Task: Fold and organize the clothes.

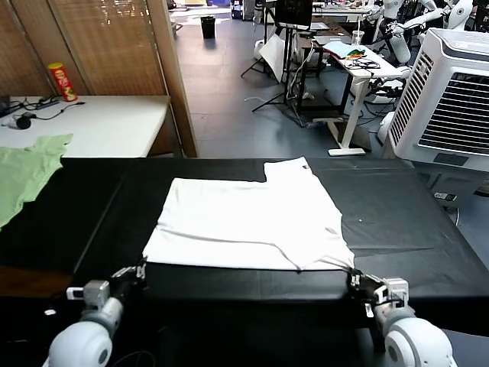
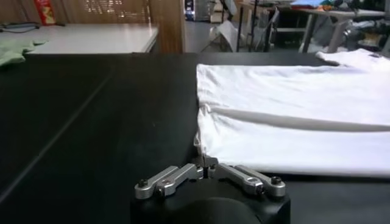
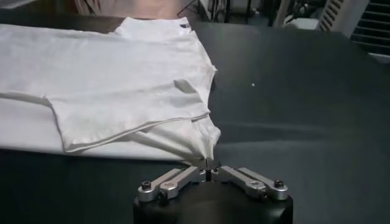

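Note:
The white T-shirt (image 1: pixel 248 222) lies flat on the black table, plain side up, one sleeve folded over near the right side. My left gripper (image 1: pixel 140 269) is shut on the shirt's near left corner, seen in the left wrist view (image 2: pixel 206 165) with the shirt (image 2: pixel 292 115) beyond it. My right gripper (image 1: pixel 354 279) is shut on the near right corner, seen in the right wrist view (image 3: pixel 208 167), where the cloth (image 3: pixel 116 91) bunches into the jaws. No print shows.
A pale green garment (image 1: pixel 27 172) lies at the table's (image 1: pixel 412 222) far left end. Behind stand a white table (image 1: pixel 99 122) with a red can (image 1: pixel 63 81), a wooden partition, and a large white cooler (image 1: pixel 451 92) at the right.

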{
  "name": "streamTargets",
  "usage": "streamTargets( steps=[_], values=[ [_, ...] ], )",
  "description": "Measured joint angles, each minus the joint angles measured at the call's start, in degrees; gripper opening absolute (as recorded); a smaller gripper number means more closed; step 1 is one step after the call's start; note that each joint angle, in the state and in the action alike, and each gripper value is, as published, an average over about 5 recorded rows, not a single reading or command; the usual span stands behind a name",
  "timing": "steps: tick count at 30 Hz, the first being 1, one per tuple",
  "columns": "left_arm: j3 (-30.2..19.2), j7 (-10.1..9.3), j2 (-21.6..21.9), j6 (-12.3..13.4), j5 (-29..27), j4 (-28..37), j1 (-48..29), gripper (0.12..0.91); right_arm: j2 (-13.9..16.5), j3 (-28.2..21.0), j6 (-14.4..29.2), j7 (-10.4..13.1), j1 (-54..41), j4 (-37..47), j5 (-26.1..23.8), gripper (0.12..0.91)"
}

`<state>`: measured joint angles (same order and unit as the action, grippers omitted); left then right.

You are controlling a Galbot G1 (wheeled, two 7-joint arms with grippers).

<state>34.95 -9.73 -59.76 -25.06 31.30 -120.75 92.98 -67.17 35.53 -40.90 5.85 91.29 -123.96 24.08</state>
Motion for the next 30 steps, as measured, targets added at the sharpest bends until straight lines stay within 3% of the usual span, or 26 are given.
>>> streamTargets(
  steps=[6, 10, 13, 18, 25, 30],
  values=[
    [1.0, -1.42, -0.7, -1.6, 0.9, -3.2, 4.2, 0.166, 0.7, 1.0, -0.3, -1.2, 2.1, -1.9, 0.2, 0.449],
    [2.0, -2.84, -0.9, -3.1, 1.1, -5.1, 6.3, 0.352, 1.7, 2.2, -0.9, -1.5, 3.4, -3.8, 1.2, 0.675],
    [3.0, -3.88, -0.9, -3.9, 1.6, -6.6, 7.7, 0.519, 2.3, 3.3, -1.0, -1.6, 3.7, -5.4, 2.8, 0.773],
    [4.6, -4.92, -0.8, -3.1, 3.7, -8.2, 7.1, 0.758, 3.9, 5.2, 1.8, -1.5, 1.0, -6.6, 6.4, 0.797],
    [2.5, -6.60, -0.1, -2.3, 9.4, -4.1, -3.8, 0.798, 7.6, 1.9, 3.7, -0.4, -12.9, -0.5, 7.5, 0.798],
    [-1.4, -5.45, 1.0, -1.9, 11.1, 3.5, -16.2, 0.798, 8.5, -4.6, 5.9, 2.3, -26.3, 7.9, 7.8, 0.798]
  ],
)
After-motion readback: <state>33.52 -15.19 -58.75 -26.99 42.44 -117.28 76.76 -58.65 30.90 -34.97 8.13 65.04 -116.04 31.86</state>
